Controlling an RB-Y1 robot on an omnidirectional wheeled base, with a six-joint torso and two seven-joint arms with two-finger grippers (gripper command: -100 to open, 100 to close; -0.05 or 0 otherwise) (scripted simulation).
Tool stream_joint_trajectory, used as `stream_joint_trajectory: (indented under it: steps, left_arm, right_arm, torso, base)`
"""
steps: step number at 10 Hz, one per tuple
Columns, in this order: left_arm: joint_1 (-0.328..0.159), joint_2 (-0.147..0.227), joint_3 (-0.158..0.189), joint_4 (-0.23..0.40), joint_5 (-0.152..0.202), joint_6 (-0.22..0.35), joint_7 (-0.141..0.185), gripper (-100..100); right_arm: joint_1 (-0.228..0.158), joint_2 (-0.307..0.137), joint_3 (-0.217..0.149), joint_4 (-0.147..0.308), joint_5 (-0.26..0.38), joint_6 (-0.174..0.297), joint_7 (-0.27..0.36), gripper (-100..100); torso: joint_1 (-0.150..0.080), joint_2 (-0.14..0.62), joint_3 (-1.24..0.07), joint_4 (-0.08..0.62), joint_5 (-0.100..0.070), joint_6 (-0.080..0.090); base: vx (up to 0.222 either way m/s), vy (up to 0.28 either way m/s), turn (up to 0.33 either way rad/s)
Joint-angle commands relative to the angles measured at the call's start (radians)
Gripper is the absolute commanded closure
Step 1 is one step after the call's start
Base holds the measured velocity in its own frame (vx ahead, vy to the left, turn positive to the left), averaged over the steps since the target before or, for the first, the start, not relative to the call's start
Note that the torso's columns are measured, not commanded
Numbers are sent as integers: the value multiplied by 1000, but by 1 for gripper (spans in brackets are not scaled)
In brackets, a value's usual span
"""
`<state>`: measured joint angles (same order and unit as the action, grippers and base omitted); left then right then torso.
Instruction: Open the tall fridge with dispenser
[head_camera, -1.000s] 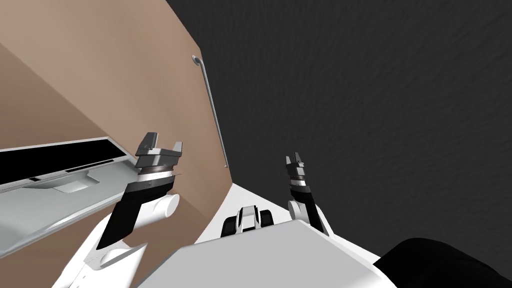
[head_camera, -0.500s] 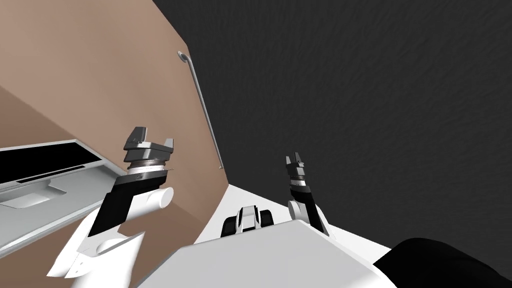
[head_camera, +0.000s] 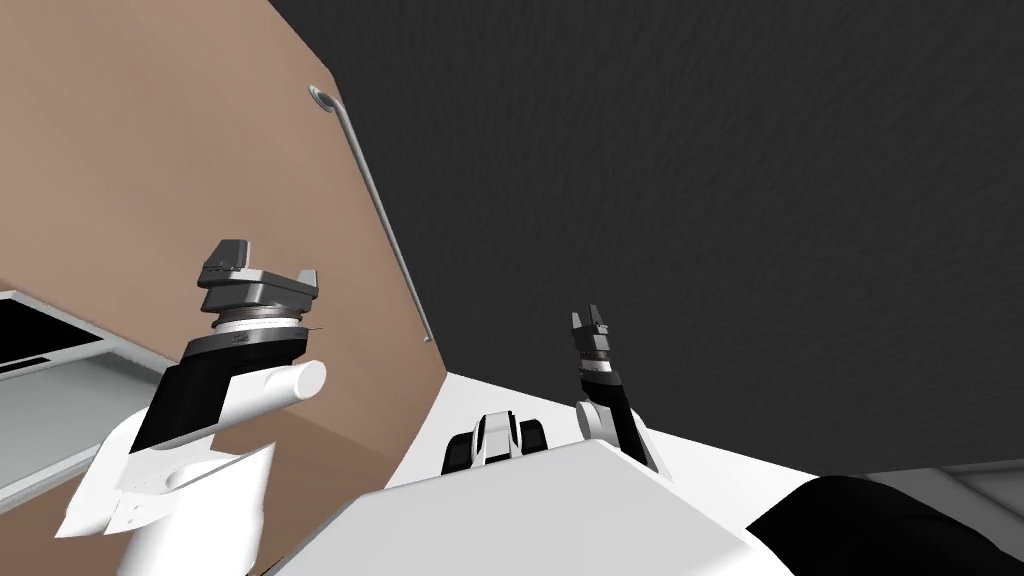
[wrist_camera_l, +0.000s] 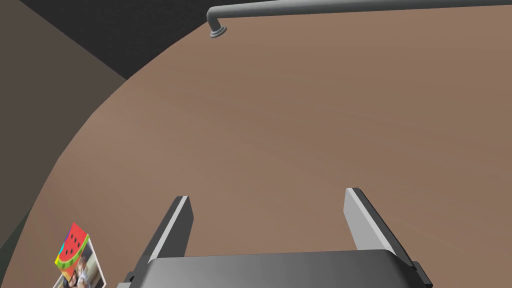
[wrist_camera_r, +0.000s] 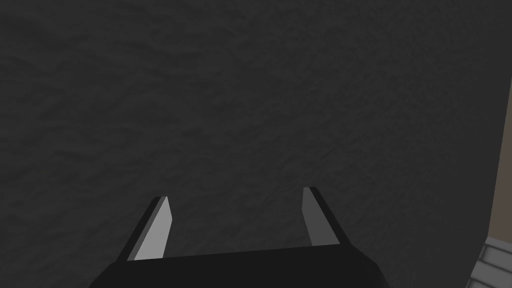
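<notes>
The left gripper (wrist_camera_l: 266, 194) has its fingers spread with nothing between them. It faces the flat brown fridge door (wrist_camera_l: 300, 125), with bare door ahead of both tips. Beyond the tips, the long grey handle (wrist_camera_l: 350, 6) runs along the door's far edge, well apart from the fingers. A watermelon magnet (wrist_camera_l: 72, 245) sits off to one side, near the gripper's body. The right gripper (wrist_camera_r: 235, 194), also spread and empty, faces a dark grey textured surface (wrist_camera_r: 250, 90).

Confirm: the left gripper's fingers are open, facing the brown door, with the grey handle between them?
No. The left gripper is open and faces the brown door, but the grey handle is not between its fingers: the left wrist view shows it running well beyond their tips, apart from them.
</notes>
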<state>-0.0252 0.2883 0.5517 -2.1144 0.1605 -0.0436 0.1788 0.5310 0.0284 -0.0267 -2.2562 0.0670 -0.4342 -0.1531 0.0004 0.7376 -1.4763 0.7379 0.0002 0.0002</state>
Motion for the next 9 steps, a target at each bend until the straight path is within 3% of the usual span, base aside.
stream_joint_trajectory:
  steps: [1,2,3,4,6,7,9]
  left_arm:
    - [-75,21,82,57,19,86,10,-100]
    - [-76,21,88,57,19,102,10,-100]
    - [-104,33,122,83,27,132,16,-100]
    - [-104,33,122,83,27,140,16,-100]
    - [-157,58,189,139,41,203,32,-100]
    - [-157,58,189,141,41,216,32,-100]
    - [-205,87,253,197,52,288,51,-100]
  right_arm:
    - [0,0,0,0,0,0,0,0]
    - [0,0,0,0,0,0,0,0]
    - [0,0,0,0,0,0,0,0]
    - [0,0,0,0,0,0,0,0]
    - [0,0,0,0,0,0,0,0]
    - [0,0,0,0,0,0,0,0]
    - [0,0,0,0,0,0,0,0]
  torso:
    - [-1,0,0,0,0,0]
    - [-1,0,0,0,0,0]
    - [0,0,0,0,0,-1]
    - [0,0,0,0,0,0]
    - [-1,0,0,0,0,0]
    - [-1,-1,0,0,0,0]
    - [0,0,0,0,0,0]
  base:
    - [-12,-46,-262]
    - [-8,-34,-69]
    - [0,-38,-146]
    - [1,-28,-82]
    - [12,-42,-210]
    - [14,-38,-85]
    - [20,-42,-190]
